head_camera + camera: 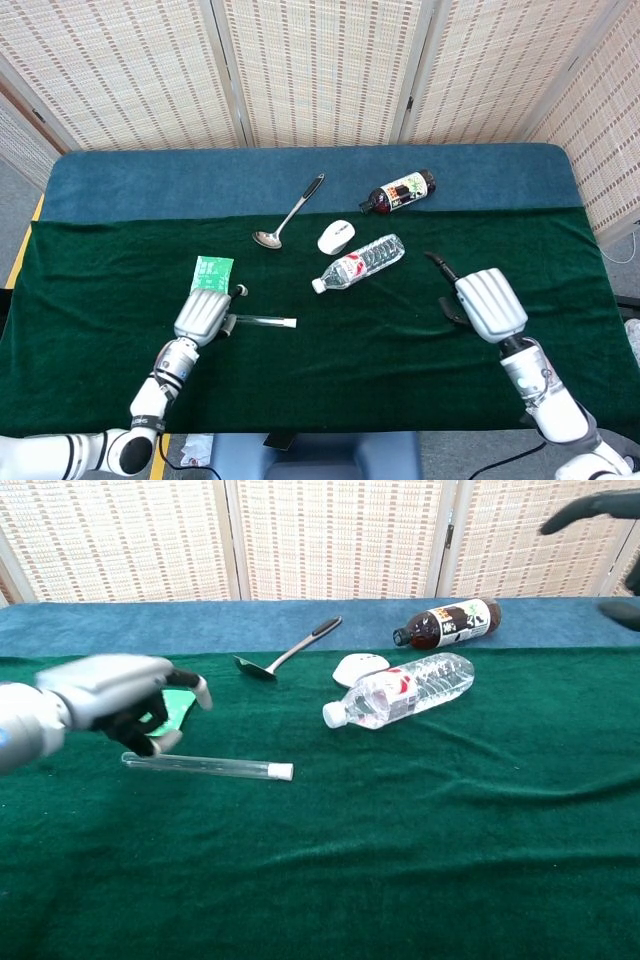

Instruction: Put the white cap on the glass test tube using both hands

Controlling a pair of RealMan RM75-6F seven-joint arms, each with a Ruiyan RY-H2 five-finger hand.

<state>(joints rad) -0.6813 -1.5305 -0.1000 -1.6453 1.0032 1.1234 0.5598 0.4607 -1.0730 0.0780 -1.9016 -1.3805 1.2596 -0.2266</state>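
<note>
Test tube (200, 766) capped, flat on cloth (420, 820), left hand (110, 695) just above.

A staged test room: woven screens (320, 70) behind a cloth-draped table (330, 370).

Both views are bright and evenly lit — soft, diffuse light with only faint shadows on the green cloth (420, 860). In the chest view the left hand (110, 702) is smeared by motion blur, and the right hand (600, 510) at the top corner is blurred too. The head view stays sharp — no glare.
</note>
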